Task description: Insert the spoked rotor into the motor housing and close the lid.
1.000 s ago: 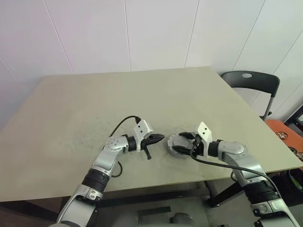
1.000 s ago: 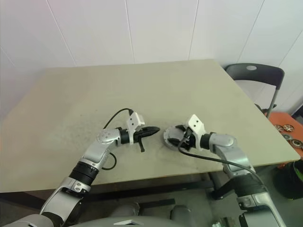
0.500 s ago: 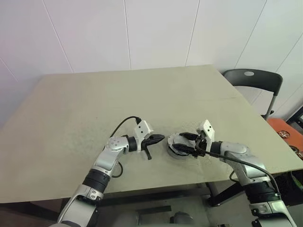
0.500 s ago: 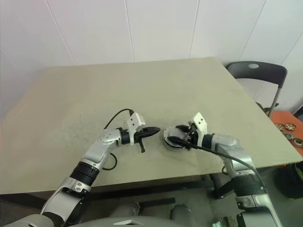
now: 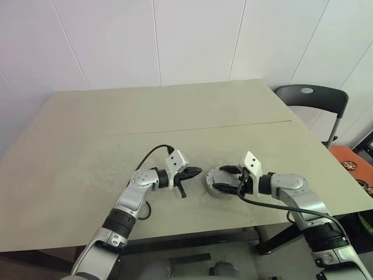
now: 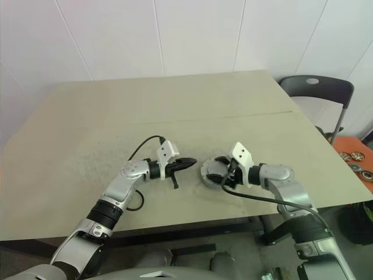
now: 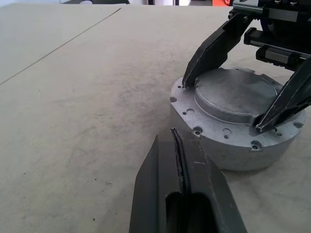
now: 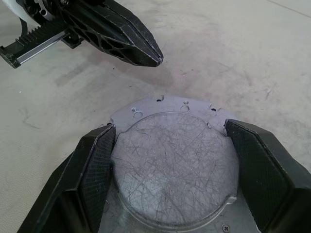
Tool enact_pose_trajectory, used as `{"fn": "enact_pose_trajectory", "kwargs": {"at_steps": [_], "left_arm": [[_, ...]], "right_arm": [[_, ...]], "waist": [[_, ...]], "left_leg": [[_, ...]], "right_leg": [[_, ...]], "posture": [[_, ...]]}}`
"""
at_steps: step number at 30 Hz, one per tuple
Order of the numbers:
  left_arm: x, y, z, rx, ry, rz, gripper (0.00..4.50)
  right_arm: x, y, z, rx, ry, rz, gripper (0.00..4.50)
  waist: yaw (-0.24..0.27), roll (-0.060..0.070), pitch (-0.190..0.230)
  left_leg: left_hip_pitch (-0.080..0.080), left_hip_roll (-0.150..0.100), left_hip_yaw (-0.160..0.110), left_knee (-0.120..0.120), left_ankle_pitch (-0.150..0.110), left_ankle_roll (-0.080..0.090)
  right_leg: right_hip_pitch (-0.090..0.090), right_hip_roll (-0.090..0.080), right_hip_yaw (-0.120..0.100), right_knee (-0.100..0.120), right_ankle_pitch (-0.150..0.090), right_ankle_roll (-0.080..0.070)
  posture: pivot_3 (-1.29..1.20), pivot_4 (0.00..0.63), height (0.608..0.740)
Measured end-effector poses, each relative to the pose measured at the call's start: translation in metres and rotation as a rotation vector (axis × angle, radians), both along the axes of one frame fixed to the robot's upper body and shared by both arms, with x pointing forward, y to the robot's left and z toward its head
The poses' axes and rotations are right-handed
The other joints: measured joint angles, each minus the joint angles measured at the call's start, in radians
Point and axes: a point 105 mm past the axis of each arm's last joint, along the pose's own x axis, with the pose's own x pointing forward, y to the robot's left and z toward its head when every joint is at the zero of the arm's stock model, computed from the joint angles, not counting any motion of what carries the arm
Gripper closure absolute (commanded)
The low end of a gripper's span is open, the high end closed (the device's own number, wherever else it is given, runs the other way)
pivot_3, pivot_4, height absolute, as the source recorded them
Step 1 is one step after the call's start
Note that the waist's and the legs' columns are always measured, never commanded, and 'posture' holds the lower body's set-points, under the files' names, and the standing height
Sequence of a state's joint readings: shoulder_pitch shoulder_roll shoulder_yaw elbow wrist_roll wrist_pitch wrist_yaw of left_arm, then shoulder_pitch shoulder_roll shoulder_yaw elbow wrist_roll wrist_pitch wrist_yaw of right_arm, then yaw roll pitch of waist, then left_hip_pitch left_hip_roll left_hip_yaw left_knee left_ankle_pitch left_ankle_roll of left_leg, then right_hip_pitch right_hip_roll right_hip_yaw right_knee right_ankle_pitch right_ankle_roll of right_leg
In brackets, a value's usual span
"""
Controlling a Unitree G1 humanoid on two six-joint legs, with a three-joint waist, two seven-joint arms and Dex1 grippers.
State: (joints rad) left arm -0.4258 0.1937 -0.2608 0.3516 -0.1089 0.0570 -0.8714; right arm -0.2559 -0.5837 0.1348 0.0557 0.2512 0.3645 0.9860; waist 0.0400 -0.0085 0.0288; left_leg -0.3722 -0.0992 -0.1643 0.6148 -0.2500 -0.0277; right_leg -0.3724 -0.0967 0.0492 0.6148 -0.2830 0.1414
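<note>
A round grey metal unit stands on the table near its front edge. Its top is the lid (image 8: 175, 165), a scratched grey disc with a raised centre and small screw holes around the rim. The motor housing (image 7: 228, 150) under it shows as a grey side wall. The spoked rotor is hidden. My right gripper (image 8: 169, 127) reaches over the unit from the right. Its two fingers (image 7: 214, 48) stand wide apart and press against opposite edges of the raised disc. Just left of the unit my left gripper (image 5: 195, 171) is shut and empty, its tip pointing at the unit a short way off.
The beige table (image 5: 175, 116) has a seam running across its middle. A black chair (image 5: 309, 96) stands past the table's right corner. An orange surface stands past the table at the right. A black cable (image 5: 148, 154) loops off my left wrist.
The right wrist has tipped slightly while its fingers stay around the lid. The left gripper has not moved. The camera has shifted a little.
</note>
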Motion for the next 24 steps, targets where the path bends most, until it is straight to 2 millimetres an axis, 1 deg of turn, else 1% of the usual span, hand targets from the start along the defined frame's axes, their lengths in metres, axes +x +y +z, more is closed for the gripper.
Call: {"fn": "enact_pose_trajectory", "kwargs": {"at_steps": [11,15,20,24], "left_arm": [[0.000,0.000,0.000,0.001,0.001,-0.001,4.50],[0.000,-0.005,0.002,-0.008,0.005,-0.025,4.50],[0.006,-0.027,0.011,-0.033,0.009,-0.100,4.50],[0.002,-0.046,0.006,-0.021,0.024,-0.178,4.50]], "right_arm": [[0.000,-0.002,-0.003,-0.059,0.013,0.026,1.24],[0.000,-0.002,-0.003,-0.063,0.028,0.018,1.24],[0.000,-0.001,-0.003,-0.066,0.040,0.013,1.24],[0.000,0.000,-0.002,-0.068,0.044,0.010,1.24]], "waist": [[0.001,-0.001,-0.002],[0.002,-0.003,-0.003],[0.001,-0.003,-0.003],[0.001,-0.003,-0.004]], "left_leg": [[0.002,0.000,0.000,0.001,0.000,0.000],[0.002,0.000,0.000,0.001,0.000,0.000],[0.002,0.000,0.000,0.001,0.000,0.000],[0.002,0.000,0.000,0.000,0.000,0.000]], "right_leg": [[0.002,0.000,0.000,0.000,0.000,0.000],[0.002,0.000,0.000,0.000,0.000,0.000],[0.002,0.000,0.000,0.000,0.000,0.000],[0.002,0.000,0.000,0.000,0.000,0.000]], "posture": [[0.00,0.000,0.740],[0.00,0.000,0.740],[0.00,0.000,0.740],[0.00,0.000,0.740]]}}
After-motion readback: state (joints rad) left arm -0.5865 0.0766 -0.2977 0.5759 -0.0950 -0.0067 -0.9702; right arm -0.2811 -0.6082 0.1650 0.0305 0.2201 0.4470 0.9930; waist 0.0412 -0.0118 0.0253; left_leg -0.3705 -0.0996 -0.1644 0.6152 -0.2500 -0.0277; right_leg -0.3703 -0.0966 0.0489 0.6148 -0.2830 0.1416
